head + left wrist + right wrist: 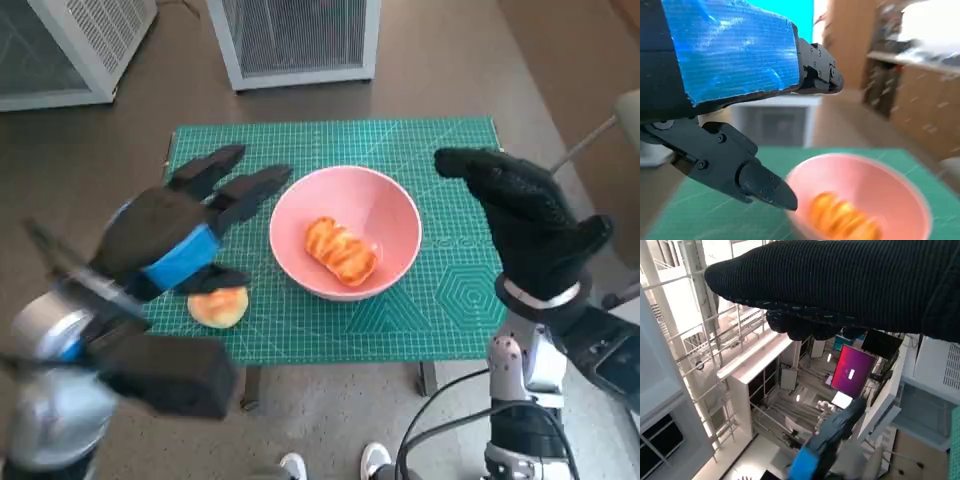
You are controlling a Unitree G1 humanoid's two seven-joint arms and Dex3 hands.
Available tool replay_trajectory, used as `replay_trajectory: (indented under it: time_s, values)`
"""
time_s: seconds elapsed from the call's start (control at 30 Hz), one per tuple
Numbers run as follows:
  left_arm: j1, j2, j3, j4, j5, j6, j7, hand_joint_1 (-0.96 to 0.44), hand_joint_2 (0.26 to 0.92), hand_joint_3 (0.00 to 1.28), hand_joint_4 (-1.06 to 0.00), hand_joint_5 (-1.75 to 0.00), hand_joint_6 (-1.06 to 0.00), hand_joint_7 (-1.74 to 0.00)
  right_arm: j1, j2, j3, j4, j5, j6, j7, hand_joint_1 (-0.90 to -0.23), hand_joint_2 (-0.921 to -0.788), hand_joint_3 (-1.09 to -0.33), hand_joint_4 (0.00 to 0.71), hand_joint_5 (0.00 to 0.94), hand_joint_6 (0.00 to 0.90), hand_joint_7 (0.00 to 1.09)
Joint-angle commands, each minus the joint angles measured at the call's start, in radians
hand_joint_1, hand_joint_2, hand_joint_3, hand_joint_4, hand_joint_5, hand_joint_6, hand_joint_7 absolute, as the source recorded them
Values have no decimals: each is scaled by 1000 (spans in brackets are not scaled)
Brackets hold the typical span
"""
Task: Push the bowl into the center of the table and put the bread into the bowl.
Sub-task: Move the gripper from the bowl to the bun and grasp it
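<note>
A pink bowl (345, 232) stands near the middle of the green cutting mat (430, 310), with a golden twisted bread (341, 251) lying inside it. The left wrist view shows the same bowl (875, 192) and bread (842, 220) close below my fingers (752, 182). A second, round bread piece (218, 306) lies on the mat at the front left, just under my left hand (170, 240). That hand hovers left of the bowl, fingers apart, holding nothing. My right hand (525, 220) is raised to the right of the bowl, empty, its fingers stretched out.
The mat covers the small table. Two white cabinets with mesh fronts (295, 40) stand on the floor behind it. A person's shoes (330, 465) show at the table's front edge. Cables (440, 440) hang by my right arm.
</note>
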Motion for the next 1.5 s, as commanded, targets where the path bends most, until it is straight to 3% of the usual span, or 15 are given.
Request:
replay_trajectory:
  time_s: [0.03, 0.33, 0.7, 1.07, 1.5]
  values:
    - [55, 33, 42, -61, -10, 63, -48, -93, 662, 0, -170, 0, -319, -63, 24, -4, 1, -4, 7, 16, 4, -517, -921, -495, 355, 1, 113, 549]
    - [148, 50, 64, -84, 10, 67, -24, -99, 661, 1, -205, -12, -332, -41, 19, -8, -2, -1, 13, 21, 10, -517, -921, -495, 355, 1, 111, 552]
    - [193, 23, 4, -9, 31, 69, 25, -139, 678, 6, -250, -11, -357, -25, 13, -16, -3, 5, 19, 26, 20, -518, -921, -495, 355, 1, 108, 556]
    - [169, -5, -90, 138, 35, 58, 77, -113, 689, 7, -270, -8, -390, -24, 12, -25, -5, 4, 26, 34, 31, -519, -921, -495, 356, 1, 106, 560]
    - [67, -54, -215, 420, 55, 48, 140, -77, 701, 9, -324, -19, -433, -29, 20, -34, -8, -2, 25, 43, 36, -516, -921, -494, 355, 1, 101, 562]
